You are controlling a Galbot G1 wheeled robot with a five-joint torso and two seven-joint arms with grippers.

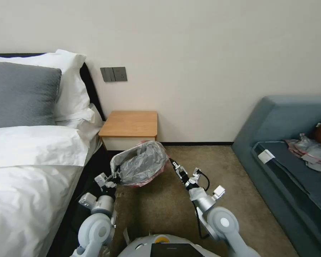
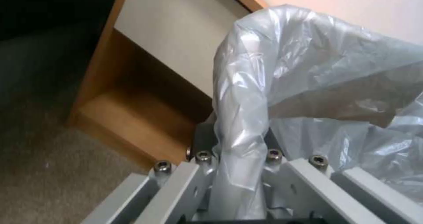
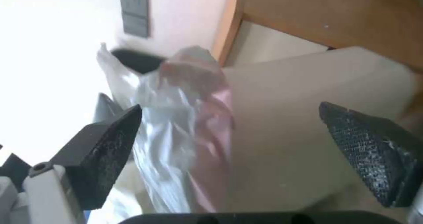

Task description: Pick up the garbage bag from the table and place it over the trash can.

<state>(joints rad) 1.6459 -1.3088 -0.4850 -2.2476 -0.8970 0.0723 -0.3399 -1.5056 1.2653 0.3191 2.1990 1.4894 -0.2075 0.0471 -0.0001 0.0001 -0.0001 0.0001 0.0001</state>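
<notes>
Off the bench (image 1: pixel 130 123) already and draped over the can (image 3: pixel 308 125) below it: bag (image 1: pixel 141 162), one edge pinched in left gripper (image 1: pixel 115 177) jaws, right gripper (image 1: pixel 174 166) jaws wide beside it, rim yet unsettled.

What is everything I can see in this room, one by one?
garbage bag: one, grey with pink rim, draped open over the bin below the nightstand
trash can: one, cream, on the carpet by the nightstand, under the bag
nightstand: one, orange-brown top, white front, against the wall beside the bed
bed: one, white sheets, at left
pillows: one grey, one white, at the bed's head
wall switches: one grey panel, above the nightstand
sofa: one, blue-grey, at right
heap of bags: grey-pink, on the sofa
left gripper: shut on the bag's near edge
right gripper: open, beside the bag's right edge
</notes>
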